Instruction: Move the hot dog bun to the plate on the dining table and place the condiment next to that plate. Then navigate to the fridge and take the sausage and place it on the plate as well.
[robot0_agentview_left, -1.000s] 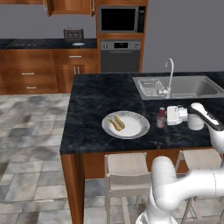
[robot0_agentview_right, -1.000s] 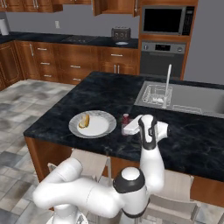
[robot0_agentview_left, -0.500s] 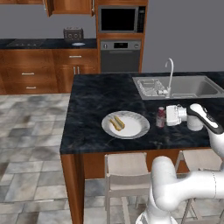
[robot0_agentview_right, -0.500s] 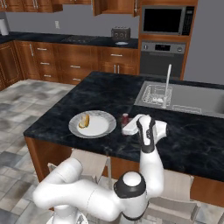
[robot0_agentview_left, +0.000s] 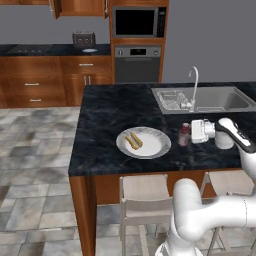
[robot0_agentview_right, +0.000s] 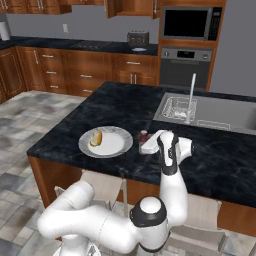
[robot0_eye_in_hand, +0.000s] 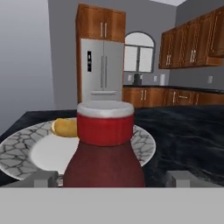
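On the black island (robot0_agentview_left: 110, 107), we've got the bottle (robot0_agentview_left: 184, 135) upright between our open claw's (robot0_agentview_left: 196, 131) fingers, just right of the plate (robot0_agentview_left: 156, 145).

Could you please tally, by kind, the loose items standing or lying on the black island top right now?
Plate: 1
Hot dog bun (on the plate): 1
Condiment bottle (upright beside the plate, in front of the claw): 1
Total: 3
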